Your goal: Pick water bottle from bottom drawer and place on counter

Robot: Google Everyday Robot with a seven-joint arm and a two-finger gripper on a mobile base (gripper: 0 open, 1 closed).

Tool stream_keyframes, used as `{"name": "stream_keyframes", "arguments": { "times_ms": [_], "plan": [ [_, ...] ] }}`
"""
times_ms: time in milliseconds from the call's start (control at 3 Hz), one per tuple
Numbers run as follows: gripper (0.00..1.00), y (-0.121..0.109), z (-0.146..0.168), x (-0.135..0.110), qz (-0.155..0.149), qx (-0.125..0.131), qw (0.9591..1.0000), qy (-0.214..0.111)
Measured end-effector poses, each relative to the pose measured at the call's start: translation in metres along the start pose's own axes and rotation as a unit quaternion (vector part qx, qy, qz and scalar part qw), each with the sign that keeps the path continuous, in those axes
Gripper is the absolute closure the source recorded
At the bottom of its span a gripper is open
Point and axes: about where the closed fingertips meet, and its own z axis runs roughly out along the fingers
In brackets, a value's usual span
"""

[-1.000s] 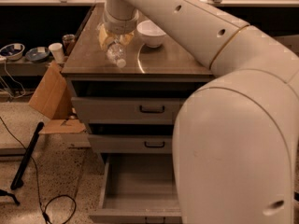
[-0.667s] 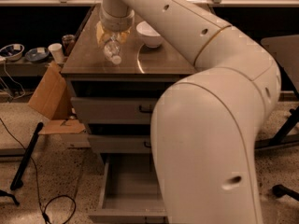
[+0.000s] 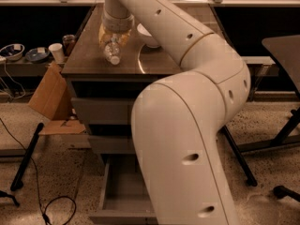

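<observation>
My gripper [image 3: 112, 40] is over the left-middle of the counter [image 3: 84, 55], shut on the water bottle [image 3: 111, 50]. The clear ribbed bottle hangs tilted below the fingers, white cap pointing down toward the front, close to the glossy counter top; I cannot tell whether it touches. The bottom drawer [image 3: 123, 193] stands pulled open at floor level, its flat grey floor bare where it shows; my arm hides its right part. The two upper drawers are closed.
A white bowl [image 3: 148, 36] sits on the counter just right of the gripper. A cardboard sheet [image 3: 49, 95] leans left of the cabinet. A cup [image 3: 56, 52] and dishes [image 3: 12, 51] stand on a low shelf. A black stand [image 3: 26, 157], cables and chair legs [image 3: 281, 137] are on the floor.
The gripper with the bottle has shifted slightly left over the counter. The arm's big lower links have swung left across the view, uncovering the floor at the right.
</observation>
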Motion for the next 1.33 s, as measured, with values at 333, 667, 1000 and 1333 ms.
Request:
{"name": "stream_keyframes", "arguments": {
  "times_ms": [333,667,1000,1333],
  "plan": [
    [0.73,-0.0035,0.0074,-0.0002,0.013,0.001,0.9999,0.010],
    [0.50,-0.0051,0.0105,-0.0004,0.020,0.001,0.9997,0.016],
    [0.19,-0.0057,0.0108,-0.0025,0.026,0.000,0.9995,0.018],
    [0.00,-0.0056,0.0101,-0.0041,0.029,-0.001,0.9994,0.017]
  ]
}}
